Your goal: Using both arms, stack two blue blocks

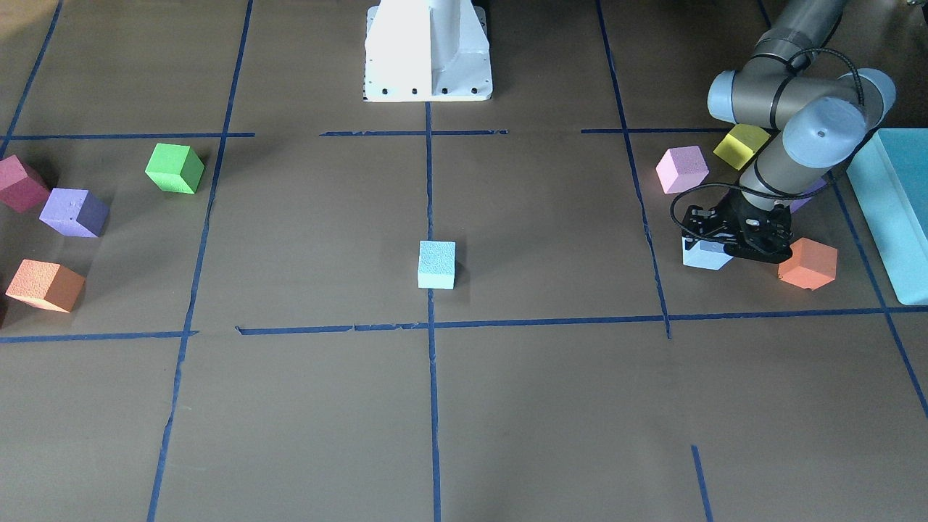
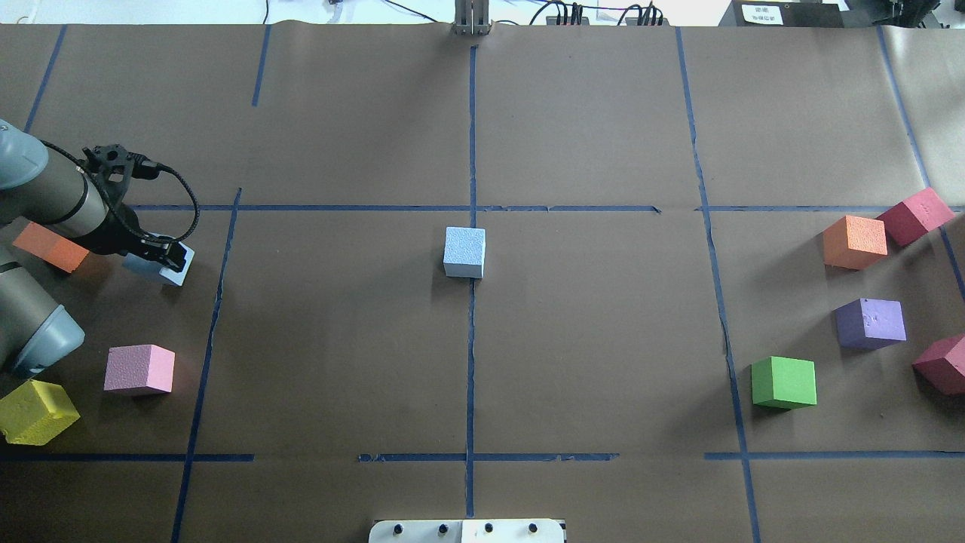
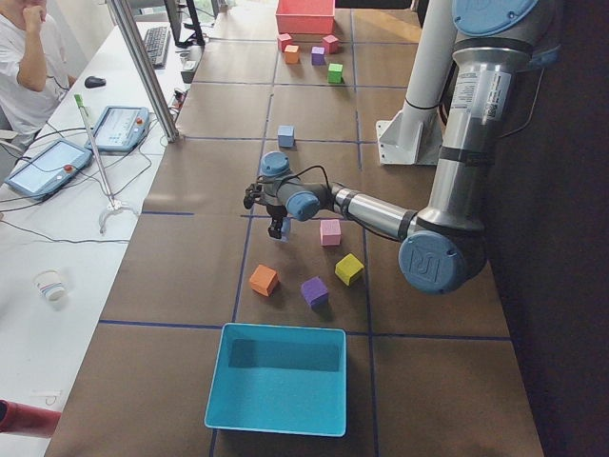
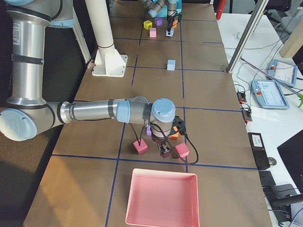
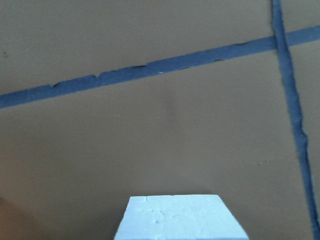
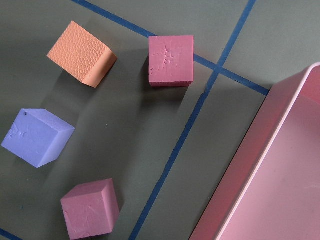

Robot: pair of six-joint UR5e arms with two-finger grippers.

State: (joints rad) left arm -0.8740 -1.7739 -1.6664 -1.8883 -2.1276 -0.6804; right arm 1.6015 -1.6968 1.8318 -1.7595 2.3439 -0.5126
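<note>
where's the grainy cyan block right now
In the overhead view the grainy cyan block sits alone at mid-table, on the centre tape line, just on the robot's side of the far cross line.

The left tool (image 1: 728,246) covers most of the sky-blue block (image 1: 702,259). Only a near corner shows from the front, and the fingers press on it. In the left wrist view the bottom edge cuts this block off. The left arm (image 1: 790,145) hides nearly all of a purple cube (image 1: 812,192) and part of a yellow cube (image 1: 736,145). From overhead it overlaps an orange cube (image 2: 49,253). The teal box (image 1: 888,210) runs off the right edge. The right tool (image 4: 164,151) shows only from the side, its jaws unreadable. The pink tray (image 6: 280,170) is cropped.
</note>
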